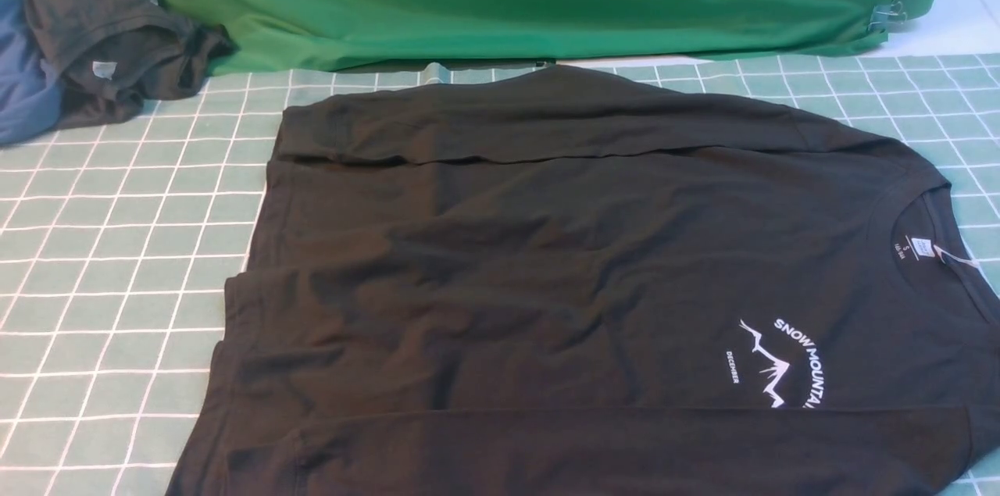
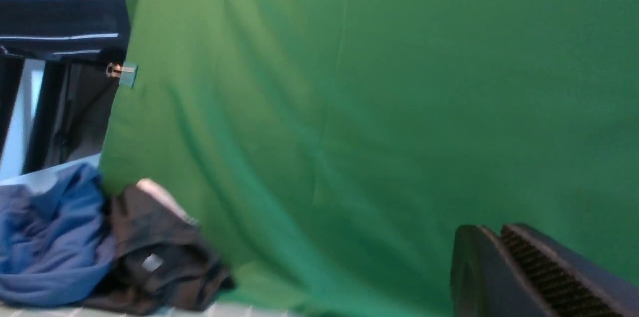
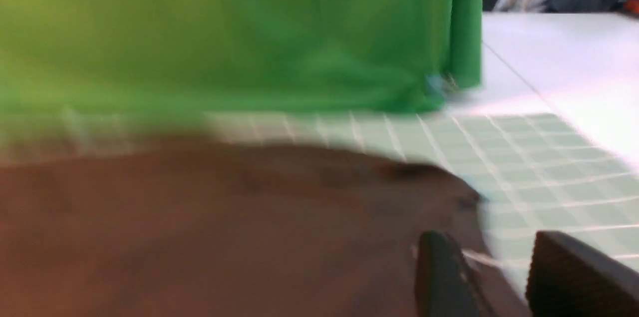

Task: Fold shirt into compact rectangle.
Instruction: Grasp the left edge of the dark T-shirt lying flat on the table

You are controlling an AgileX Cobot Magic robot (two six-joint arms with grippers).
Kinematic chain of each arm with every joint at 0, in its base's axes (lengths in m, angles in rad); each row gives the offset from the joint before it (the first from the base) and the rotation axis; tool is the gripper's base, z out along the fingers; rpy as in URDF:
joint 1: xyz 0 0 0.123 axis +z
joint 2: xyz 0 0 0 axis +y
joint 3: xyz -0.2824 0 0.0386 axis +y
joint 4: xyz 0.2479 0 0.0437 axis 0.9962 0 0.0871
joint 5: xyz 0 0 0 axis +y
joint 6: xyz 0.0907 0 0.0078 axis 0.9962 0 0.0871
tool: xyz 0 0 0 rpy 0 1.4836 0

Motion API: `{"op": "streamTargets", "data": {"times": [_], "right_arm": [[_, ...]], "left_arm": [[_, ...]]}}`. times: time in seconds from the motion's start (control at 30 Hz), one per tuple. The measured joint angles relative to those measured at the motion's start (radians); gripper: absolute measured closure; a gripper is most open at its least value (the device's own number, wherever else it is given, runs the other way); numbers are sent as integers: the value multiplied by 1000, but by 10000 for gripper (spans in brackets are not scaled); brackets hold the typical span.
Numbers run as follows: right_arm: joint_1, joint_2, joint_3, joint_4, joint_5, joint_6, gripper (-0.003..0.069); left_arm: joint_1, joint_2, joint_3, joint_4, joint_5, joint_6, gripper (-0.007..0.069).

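Shirt (image 1: 547, 285) lies flat, long axis left-right, collar pointing right.

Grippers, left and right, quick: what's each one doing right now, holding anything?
Left gripper: closed, holding nothing.
Right gripper: jaws apart, empty, near the black shirt edge.
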Motion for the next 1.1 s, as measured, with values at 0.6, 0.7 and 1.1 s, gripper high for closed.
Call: {"op": "streamTargets", "data": {"times": [0.6,0.7,1.1], "right_arm": [[11,0,-63,125,-217,253,478],[35,27,-214,92,-103,153,578],[83,676,-790,62,715,-303,638]], "left_arm": [[0,-1,-31,4,-115,-447,610],[0,9,-160,33,41,-453,610],[0,799,-641,110,1293,-86,610]]}}
